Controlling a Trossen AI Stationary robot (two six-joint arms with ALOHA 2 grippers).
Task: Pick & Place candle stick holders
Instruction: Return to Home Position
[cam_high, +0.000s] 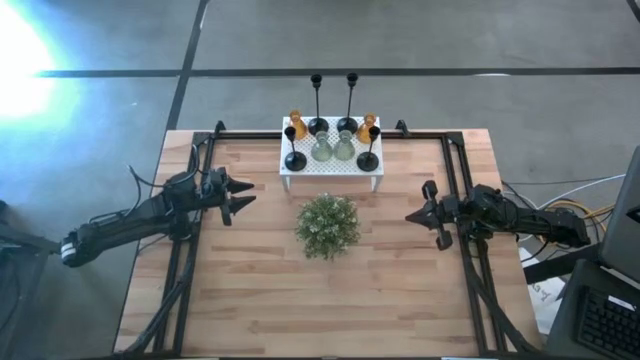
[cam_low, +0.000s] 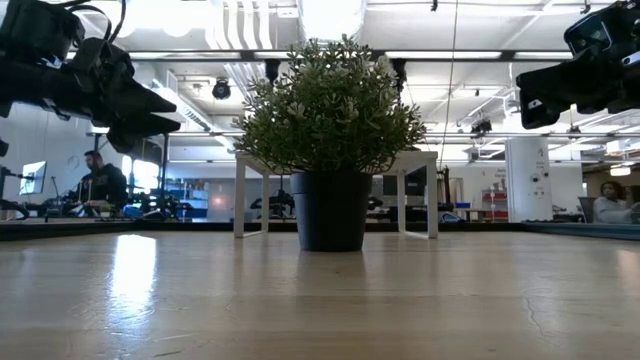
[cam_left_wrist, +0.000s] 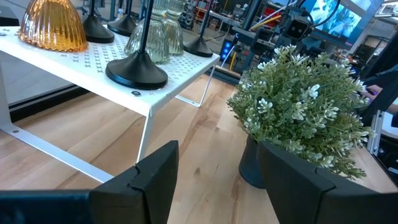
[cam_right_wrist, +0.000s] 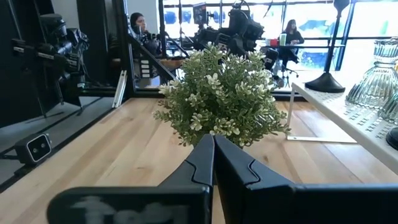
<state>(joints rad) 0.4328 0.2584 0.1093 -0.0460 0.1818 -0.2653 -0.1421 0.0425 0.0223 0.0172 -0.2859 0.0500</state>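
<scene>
Eight candle stick holders (cam_high: 321, 150) crowd the white stand (cam_high: 331, 168), beyond the plant (cam_high: 327, 225) sitting between the half-open left gripper (cam_high: 250, 194) and pinched-together right gripper (cam_high: 409, 216). A seated person (cam_low: 100, 185) shows in the low view, not from above.

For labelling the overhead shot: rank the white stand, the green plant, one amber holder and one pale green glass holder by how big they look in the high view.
1. white stand
2. plant
3. amber holder and pale green glass holder: about alike, too close to rank.
</scene>
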